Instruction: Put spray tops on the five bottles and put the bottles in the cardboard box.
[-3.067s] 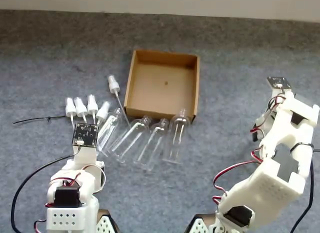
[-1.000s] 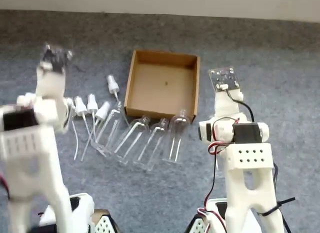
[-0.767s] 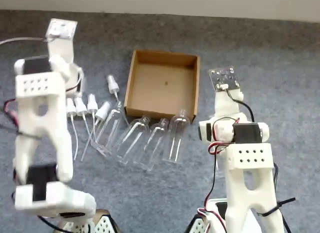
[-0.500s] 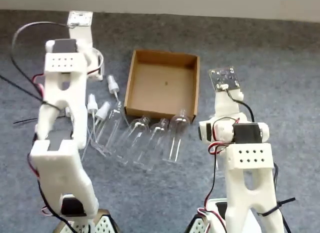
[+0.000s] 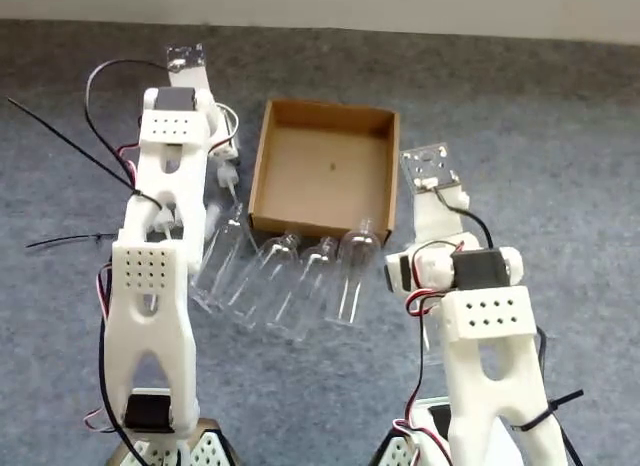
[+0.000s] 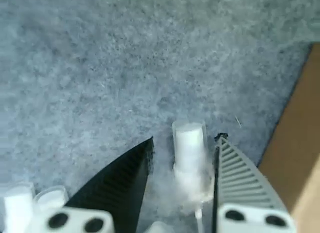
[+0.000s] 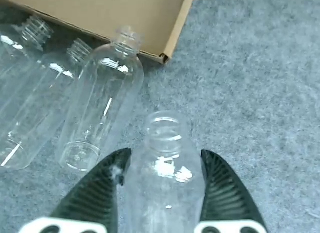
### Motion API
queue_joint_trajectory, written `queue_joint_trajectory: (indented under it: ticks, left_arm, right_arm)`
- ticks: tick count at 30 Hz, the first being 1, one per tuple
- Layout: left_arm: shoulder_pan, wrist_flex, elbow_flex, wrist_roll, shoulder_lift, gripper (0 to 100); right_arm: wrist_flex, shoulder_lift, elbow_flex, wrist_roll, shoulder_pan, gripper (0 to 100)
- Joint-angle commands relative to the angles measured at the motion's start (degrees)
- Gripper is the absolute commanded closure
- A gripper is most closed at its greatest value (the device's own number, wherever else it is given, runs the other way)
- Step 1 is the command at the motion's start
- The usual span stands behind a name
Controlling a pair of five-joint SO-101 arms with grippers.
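Observation:
A white spray top (image 6: 190,153) lies on the grey carpet beside the cardboard box (image 6: 305,143). My left gripper (image 6: 185,140) is open, one finger on either side of the spray top. In the high view the left arm stretches over this spray top (image 5: 228,176) and the other spray tops (image 5: 160,222). My right gripper (image 7: 165,153) is shut on a clear bottle (image 7: 167,168), held with its open neck toward the box corner (image 7: 165,55). Several clear uncapped bottles (image 5: 262,276) lie in a row in front of the box (image 5: 320,226).
Two more spray tops (image 6: 20,203) show near the left gripper's base. The nearest lying bottle (image 7: 102,113) is close beside the held one. A thin black cable (image 5: 60,241) lies on the carpet at the left. Open carpet lies to the right of the box.
The left arm has moved from its folded pose and swung out over the spray tops to the one beside the box. The right arm came in from the right and edged toward the bottles.

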Motion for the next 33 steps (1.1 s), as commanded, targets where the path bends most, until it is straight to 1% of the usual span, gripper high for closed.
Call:
queue_joint_trajectory:
  ticks: [1,3,7,13,16,18,22,25,27,30,33]
  left_arm:
    - [0.9,0.7,-6.1,1.0,1.5,81]
    - [1.1,0.6,-7.5,1.1,3.4,82]
    - [1.5,0.7,-9.8,1.1,5.6,88]
    - [1.0,0.8,-10.9,1.0,4.9,92]
    - [0.4,4.0,-15.1,1.0,2.2,92]
    - [0.2,6.6,-19.6,0.3,-0.1,92]
    - [0.6,11.3,-29.0,-4.3,-5.4,92]
    - [0.6,13.6,-33.5,-5.9,-10.0,92]
    - [0.6,15.0,-33.5,-7.4,-14.3,92]
    - [0.6,16.3,-32.9,-7.7,-21.3,92]
    - [0.7,16.5,-32.8,-7.7,-29.5,92]
  right_arm:
    - [-0.9,-1.5,-0.7,0.1,-0.5,93.3]
    - [-0.9,-1.5,-0.6,0.1,-0.5,93.3]
    - [-0.9,-1.5,-0.5,0.1,-0.5,93.3]
    - [-0.9,-1.5,-0.5,0.1,-0.5,93.3]
    - [-0.9,-1.5,-0.5,0.1,-0.5,93.3]
    - [-0.9,-1.5,-0.5,0.1,-0.5,93.3]
    - [-0.9,-1.5,-0.7,0.1,-0.5,93.3]
    - [-0.8,-1.5,-0.8,0.1,-0.5,93.3]
    - [-0.8,-1.5,-0.8,0.1,-0.5,93.3]
    - [-0.8,-1.6,-1.4,0.1,-0.9,93.3]
    - [-0.8,-4.1,-3.3,0.1,-4.5,93.3]
